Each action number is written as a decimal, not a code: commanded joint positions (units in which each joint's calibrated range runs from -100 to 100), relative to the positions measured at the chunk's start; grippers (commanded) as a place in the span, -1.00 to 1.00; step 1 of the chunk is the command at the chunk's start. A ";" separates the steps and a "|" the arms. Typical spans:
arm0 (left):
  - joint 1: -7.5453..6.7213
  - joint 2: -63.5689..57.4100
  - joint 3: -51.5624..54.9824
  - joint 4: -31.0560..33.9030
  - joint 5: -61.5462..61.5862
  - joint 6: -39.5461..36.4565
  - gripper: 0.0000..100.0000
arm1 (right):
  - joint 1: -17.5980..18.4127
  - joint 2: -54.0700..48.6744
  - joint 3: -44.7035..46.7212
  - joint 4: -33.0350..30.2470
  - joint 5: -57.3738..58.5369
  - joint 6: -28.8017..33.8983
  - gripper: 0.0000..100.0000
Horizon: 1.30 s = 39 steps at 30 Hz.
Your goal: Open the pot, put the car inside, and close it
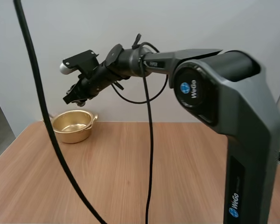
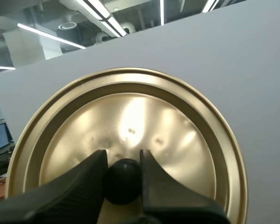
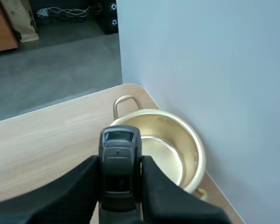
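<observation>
Pot (image 1: 73, 134) mouth is open w/ nothing in it, but the right gripper (image 1: 74, 95) w/ the car (image 3: 119, 163) hangs right above it (wall (image 3: 214, 70) just behind the rim), leaving approach room over the bare table (image 1: 130, 177) in front & to the right.

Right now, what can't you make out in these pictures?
Car's wheels and sides: right wrist view, fingers of the right gripper cover them.
Car, high view: too small, tucked in the right gripper.
Pot's near floor: right wrist view, behind the car.
Lid's place relative to the pot: left wrist view, lid blocks what's behind.
</observation>
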 commanded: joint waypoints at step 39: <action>0.03 0.62 0.05 3.65 2.49 0.10 -1.00 | 0.37 27.12 -18.92 0.05 -5.18 -2.78 -0.07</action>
